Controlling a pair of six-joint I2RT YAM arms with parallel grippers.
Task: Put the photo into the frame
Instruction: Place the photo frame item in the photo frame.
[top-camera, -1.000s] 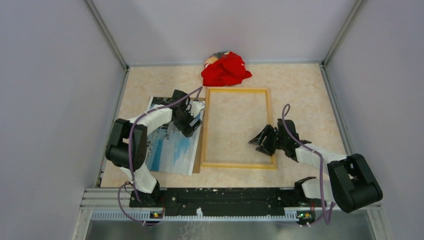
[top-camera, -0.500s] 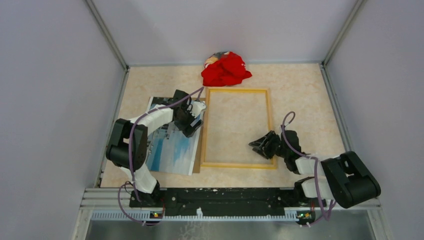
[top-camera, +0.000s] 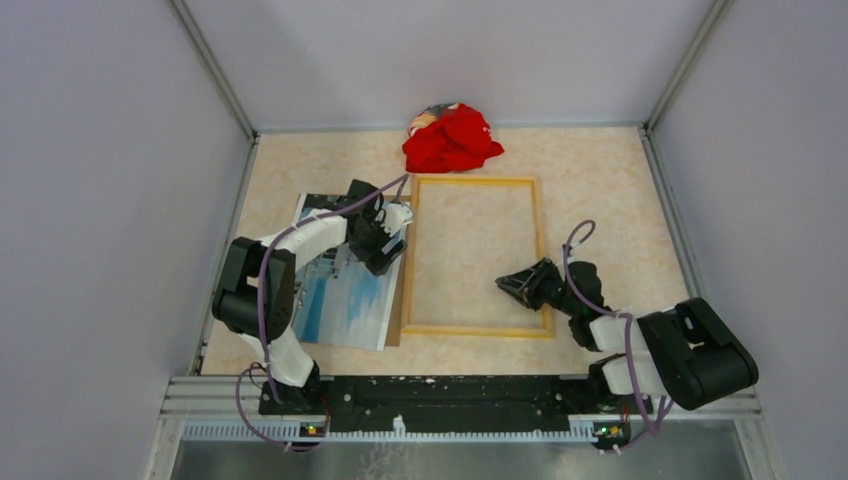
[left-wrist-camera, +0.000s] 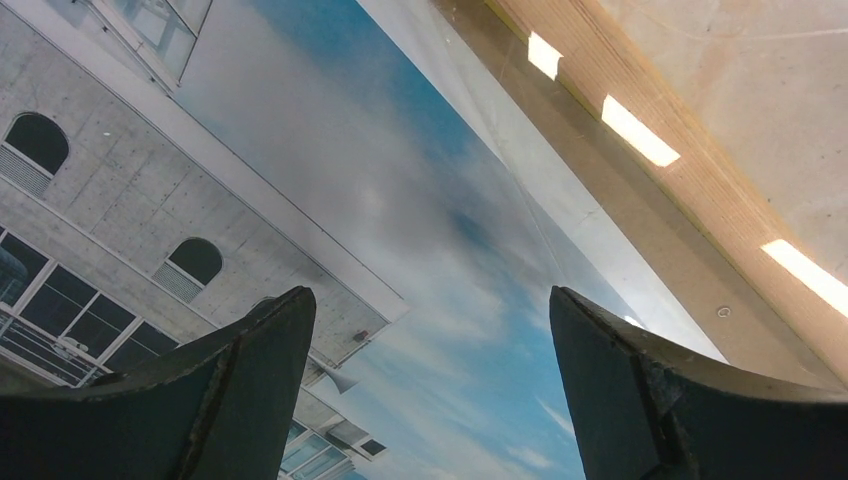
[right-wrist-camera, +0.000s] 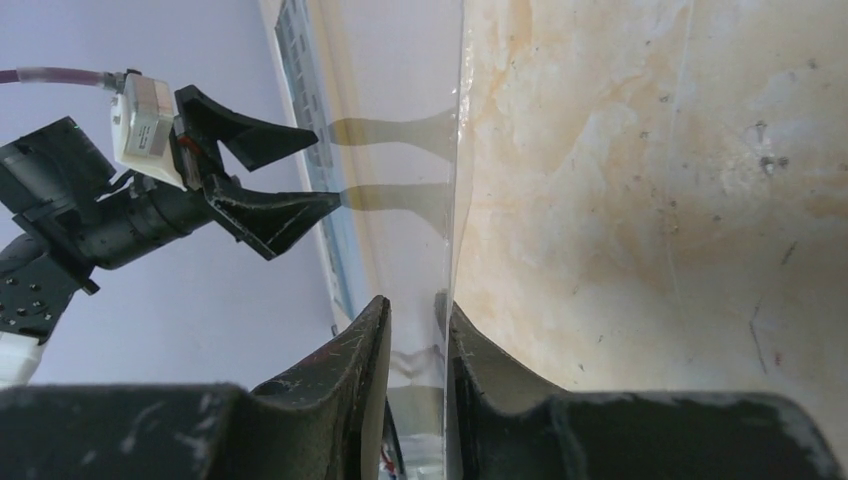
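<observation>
The photo (top-camera: 345, 295) lies picture side up on the left of the table, showing a white building and blue sky (left-wrist-camera: 420, 200). My left gripper (top-camera: 385, 250) hovers over its right edge, open (left-wrist-camera: 430, 292), nothing between the fingers. The frame (top-camera: 475, 181) lies flat at the centre, its left rail (left-wrist-camera: 680, 150) beside the photo. My right gripper (top-camera: 503, 283) sits low inside the frame's near right corner. Its jaws (right-wrist-camera: 412, 300) stand narrow around the edge of a clear pane (right-wrist-camera: 420, 80). Whether they pinch the pane is unclear.
A crumpled red cloth (top-camera: 452, 138) lies at the back, just beyond the frame's far rail. A brown panel (top-camera: 394, 337) peeks out under the photo's near right corner. Grey walls close in the table on three sides.
My right gripper has risen a little, and its jaws have narrowed. The left gripper, photo and frame have stayed put.
</observation>
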